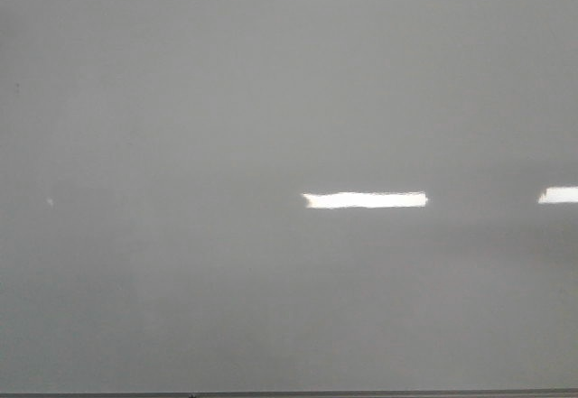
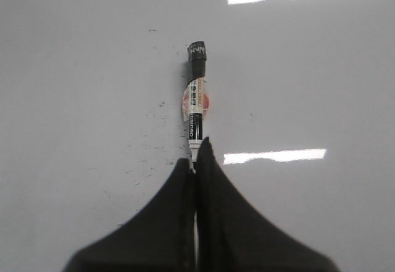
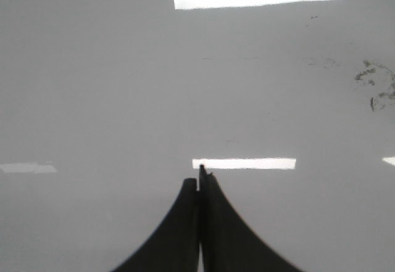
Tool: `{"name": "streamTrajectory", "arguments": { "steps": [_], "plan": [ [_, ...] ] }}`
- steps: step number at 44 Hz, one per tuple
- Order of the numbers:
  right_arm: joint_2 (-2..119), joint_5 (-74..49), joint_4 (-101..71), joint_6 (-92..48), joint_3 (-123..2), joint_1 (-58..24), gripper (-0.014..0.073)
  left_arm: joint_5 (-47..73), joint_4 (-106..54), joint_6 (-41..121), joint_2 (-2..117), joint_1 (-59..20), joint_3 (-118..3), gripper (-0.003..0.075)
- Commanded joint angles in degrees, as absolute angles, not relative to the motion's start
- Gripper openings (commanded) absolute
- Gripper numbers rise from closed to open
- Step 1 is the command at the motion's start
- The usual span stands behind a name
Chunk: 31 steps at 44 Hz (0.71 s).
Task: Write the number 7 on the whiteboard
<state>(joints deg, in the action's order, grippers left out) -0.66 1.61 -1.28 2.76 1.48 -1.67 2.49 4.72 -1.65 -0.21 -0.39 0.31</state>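
My left pincer (image 2: 196, 161) is closed on nothing, with a marker (image 2: 196, 99) lying on the whiteboard (image 1: 181, 100) beyond it; my right pincer (image 3: 199, 182) is closed on nothing.

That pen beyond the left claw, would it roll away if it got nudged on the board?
Probably. The marker looks round and slim, so it would likely roll on the glossy whiteboard. It seems stiff and light, lying on the board beyond the shut left gripper. Its smooth barrel might also slip in a weak grip.
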Motion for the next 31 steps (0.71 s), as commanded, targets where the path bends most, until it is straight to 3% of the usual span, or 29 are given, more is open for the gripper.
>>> {"name": "streamTrajectory", "arguments": {
  "steps": [1,23,31],
  "plan": [
    [-1.7,5.9,-0.6,2.6,1.3,-1.8,-0.0069,-2.5,4.3,-2.2,-1.1,-0.7,0.5,-0.002],
    [-1.7,4.6,-0.6,2.6,-1.1,-1.8,-0.0069,-9.5,4.3,-2.2,-1.1,-0.7,-1.7,-0.002],
    [-1.2,-3.0,-0.6,2.6,-10.2,-1.8,-0.0069,-0.8,1.7,-2.2,-0.2,-0.7,-11.5,-0.002]
  ]
}}
